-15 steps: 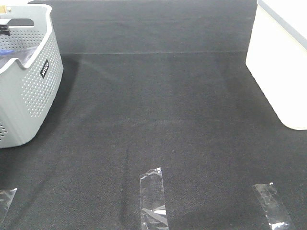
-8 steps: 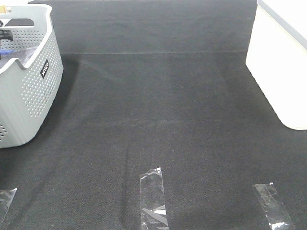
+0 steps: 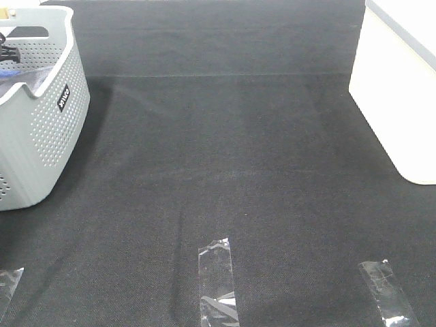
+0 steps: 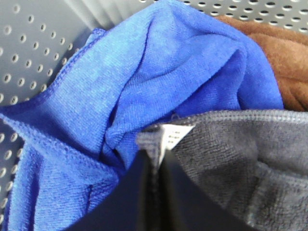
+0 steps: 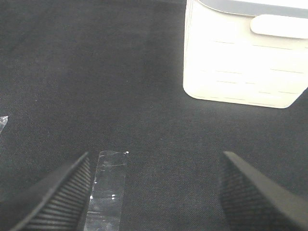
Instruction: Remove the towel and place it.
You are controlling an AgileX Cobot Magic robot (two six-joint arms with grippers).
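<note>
In the left wrist view the slate-grey towel [image 4: 240, 159] lies in the basket [image 4: 29, 48] beside a bright blue cloth [image 4: 159, 72]. My left gripper [image 4: 156, 163] is shut on the towel's hemmed corner, just under its white label, with the two dark fingers pressed together. In the exterior view the grey perforated basket [image 3: 41, 116] stands at the far left, and only a dark bit of the left arm [image 3: 5, 49] shows inside it. My right gripper [image 5: 154, 178] hangs open over the black mat, fingers wide apart and holding nothing.
A brown cloth [image 4: 284, 57] lies behind the blue one in the basket. A white bin [image 3: 402, 88] stands at the right edge, also seen as the white bin [image 5: 240, 57] ahead of the right gripper. Clear tape strips [image 3: 216, 279] [image 3: 388, 293] mark the mat's front.
In the exterior view the dark part of the left arm inside the basket has shifted slightly. The basket, bin and mat look the same.
</note>
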